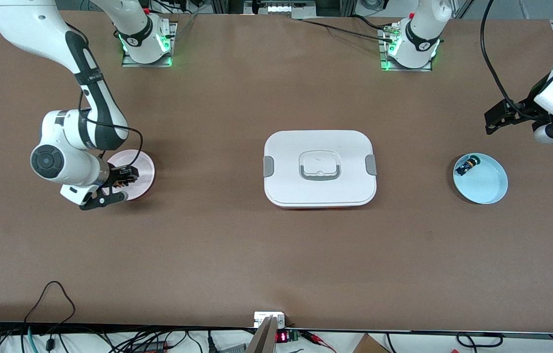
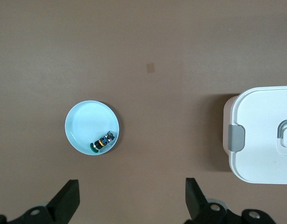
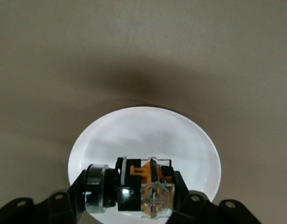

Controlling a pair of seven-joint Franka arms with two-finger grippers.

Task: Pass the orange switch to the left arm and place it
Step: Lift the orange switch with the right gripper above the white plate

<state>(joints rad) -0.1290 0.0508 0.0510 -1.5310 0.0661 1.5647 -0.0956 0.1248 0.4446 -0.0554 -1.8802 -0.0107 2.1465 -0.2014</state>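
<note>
Right gripper (image 3: 134, 198) sits low over the pink plate (image 1: 141, 164) at the right arm's end of the table (image 1: 207, 255), and the right wrist view shows its fingers (image 3: 183, 191) closed on the orange switch (image 3: 139, 186), taken lengthwise with the metal-rimmed button end against one finger and the clear rear housing against the other. Judgement: the part is small, light and rigid, with hard smooth plastic and a clear rear housing; grip on the squarish mid-body looks best, since the round button end could roll or slip. White box (image 1: 319, 168) stands mid-table, between the pink plate and the light-blue plate (image 1: 489, 189), which holds a small blue-and-black part (image 2: 103, 141). Left gripper (image 2: 132, 200) hangs above the table near the light-blue plate, fingers spread wide and empty, waiting.
</note>
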